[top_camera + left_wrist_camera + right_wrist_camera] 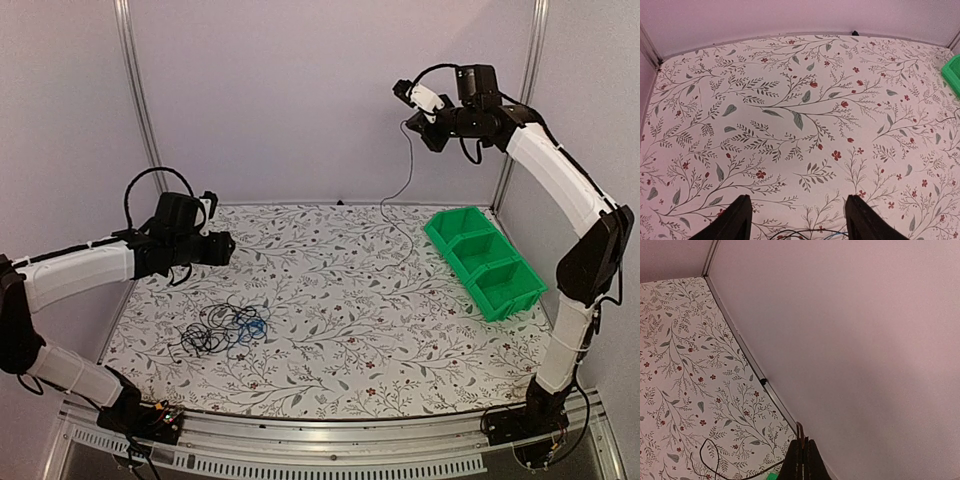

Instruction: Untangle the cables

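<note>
Right gripper point(803, 451), at 1 o'clock, pinches a thin black cable point(409, 165); left gripper point(797, 200) (partly open, empty) hovers over the black-and-blue wire tangle point(222, 330).

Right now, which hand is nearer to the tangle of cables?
Left. The left hand hovers open well above the tangle; the right hand is raised high at far right, pinching one black cable.

No legible text, label, brand, number or sign in any view. The tablecloth point(340, 330) bears a floral print only; the green bins point(486, 262), at 3 o'clock, show plain faces.
</note>
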You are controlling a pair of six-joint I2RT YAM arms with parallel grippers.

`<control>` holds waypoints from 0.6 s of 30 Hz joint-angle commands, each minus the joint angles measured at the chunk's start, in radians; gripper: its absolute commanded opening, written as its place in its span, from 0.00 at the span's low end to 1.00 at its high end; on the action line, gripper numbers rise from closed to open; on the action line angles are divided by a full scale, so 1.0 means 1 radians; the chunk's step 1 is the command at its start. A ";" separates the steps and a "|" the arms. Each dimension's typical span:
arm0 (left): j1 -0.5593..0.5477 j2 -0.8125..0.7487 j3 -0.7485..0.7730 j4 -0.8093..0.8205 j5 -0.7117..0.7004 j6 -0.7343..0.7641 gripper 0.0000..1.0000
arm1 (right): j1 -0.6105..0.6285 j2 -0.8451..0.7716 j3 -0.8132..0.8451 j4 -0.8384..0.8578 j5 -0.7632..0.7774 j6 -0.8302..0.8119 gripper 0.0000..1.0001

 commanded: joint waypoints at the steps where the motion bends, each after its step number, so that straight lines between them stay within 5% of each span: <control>1: -0.006 0.013 0.040 0.035 0.019 0.014 0.64 | -0.074 -0.087 0.027 0.027 0.025 -0.012 0.00; 18: -0.006 0.041 0.052 0.032 0.061 -0.007 0.64 | -0.300 -0.160 -0.028 0.140 0.027 -0.077 0.00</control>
